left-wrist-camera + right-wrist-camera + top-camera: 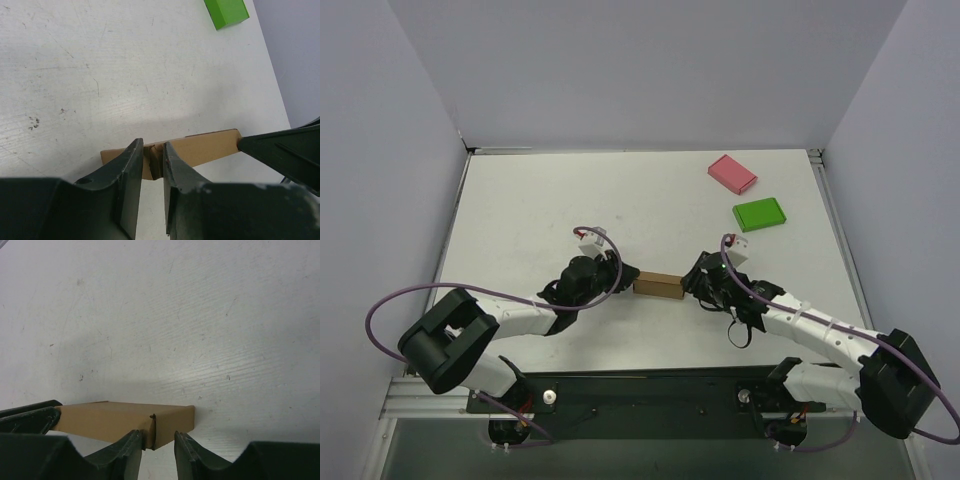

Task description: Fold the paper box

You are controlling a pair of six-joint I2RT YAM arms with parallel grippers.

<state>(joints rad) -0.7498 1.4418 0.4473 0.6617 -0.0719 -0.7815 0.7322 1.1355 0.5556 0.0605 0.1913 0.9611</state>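
- At the middle of the bench [540, 210], the paper box [657, 286] is held up off the table, a brown slab between the 2 arms.
- The left fingers [129, 175] are narrow, pinching the flap at the box's left end.
- The right fingers [125, 457] stand a little apart, straddling the corner of its other end; 1 touches the cardboard, the other sits just clear.
- A pink flat box [732, 173] and a green flat box [759, 214] lie far right, well apart from it.

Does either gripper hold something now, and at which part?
The left gripper seems to pinch the paper box at an end flap. The right gripper straddles the other end; grip unclear.
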